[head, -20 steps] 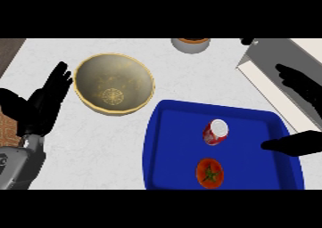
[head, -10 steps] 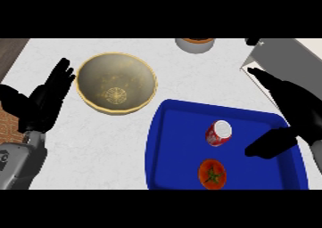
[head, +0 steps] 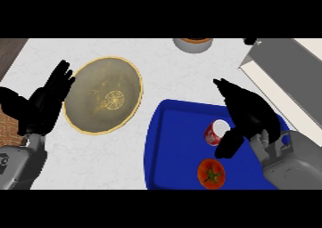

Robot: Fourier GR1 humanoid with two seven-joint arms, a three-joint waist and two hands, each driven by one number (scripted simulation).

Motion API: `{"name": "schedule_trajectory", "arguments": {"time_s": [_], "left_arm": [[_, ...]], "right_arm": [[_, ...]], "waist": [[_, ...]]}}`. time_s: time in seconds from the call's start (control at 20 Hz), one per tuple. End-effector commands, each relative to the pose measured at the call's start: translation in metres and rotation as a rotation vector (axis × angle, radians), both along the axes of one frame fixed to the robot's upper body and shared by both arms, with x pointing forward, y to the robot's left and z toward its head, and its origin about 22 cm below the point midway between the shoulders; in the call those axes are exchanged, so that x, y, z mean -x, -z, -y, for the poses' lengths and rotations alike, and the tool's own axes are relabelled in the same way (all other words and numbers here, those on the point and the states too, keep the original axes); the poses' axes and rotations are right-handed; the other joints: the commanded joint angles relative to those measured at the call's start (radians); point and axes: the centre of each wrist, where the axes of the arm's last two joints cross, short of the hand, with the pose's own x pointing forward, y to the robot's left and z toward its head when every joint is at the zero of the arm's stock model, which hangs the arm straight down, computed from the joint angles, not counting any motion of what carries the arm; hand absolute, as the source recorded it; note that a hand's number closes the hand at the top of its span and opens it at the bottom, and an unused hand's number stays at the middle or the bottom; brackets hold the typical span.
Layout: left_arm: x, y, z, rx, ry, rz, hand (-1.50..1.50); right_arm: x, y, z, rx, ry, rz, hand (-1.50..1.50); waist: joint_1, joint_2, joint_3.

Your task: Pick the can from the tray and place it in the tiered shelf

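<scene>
So at that point your right hand (head: 250, 116) was over the blue tray (head: 170, 147), fingers stretched out and close together, pointing toward the far side, thumb hanging down just beside the can (head: 217, 132). Nothing was curled round the can, and I couldn't tell if the thumb was actually touching it. The can sat in the tray's middle part, red body with a white top showing, and a tomato (head: 212, 173) lay in the same tray, nearer to you. The tiered shelf (head: 282, 58) was off at the far right of the counter (head: 176, 75), well apart from the can. Your left hand (head: 42, 105) was resting at the left edge, fingers up and apart, just beside the big golden bowl (head: 102, 94).
</scene>
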Motion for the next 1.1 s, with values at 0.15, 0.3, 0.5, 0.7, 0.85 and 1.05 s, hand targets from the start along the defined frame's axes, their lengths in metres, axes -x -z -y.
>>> {"name": "schedule_trajectory", "arguments": {"time_s": [0.15, 0.3, 0.5, 0.7, 0.85, 1.05], "left_arm": [[0.003, 0.005, 0.000, 0.012, -0.016, -0.016, 0.00], [-0.002, 0.004, -0.011, 0.018, -0.013, -0.011, 0.00], [-0.008, 0.010, -0.001, 0.005, -0.019, 0.001, 0.00], [0.005, 0.005, -0.008, -0.009, -0.021, -0.003, 0.00], [0.008, 0.013, 0.004, -0.002, -0.016, -0.008, 0.00], [-0.004, -0.012, -0.001, -0.006, -0.006, -0.007, 0.00]], "right_arm": [[0.004, 0.016, -0.019, 0.163, 0.098, -0.097, -1.50], [0.000, 0.003, -0.032, 0.189, 0.084, -0.115, -1.50], [0.000, 0.025, -0.029, 0.201, 0.079, -0.139, -1.50], [0.005, 0.038, -0.025, 0.199, 0.091, -0.153, -1.50], [0.008, 0.036, -0.015, 0.171, 0.105, -0.144, -1.50], [-0.001, 0.063, -0.030, 0.173, 0.120, -0.116, -1.50]], "waist": [[-0.012, -0.002, 0.001], [-0.012, -0.002, 0.000], [-0.019, 0.001, 0.000], [-0.011, -0.002, 0.001], [-0.017, -0.003, 0.001], [-0.011, 0.000, 0.002]]}}
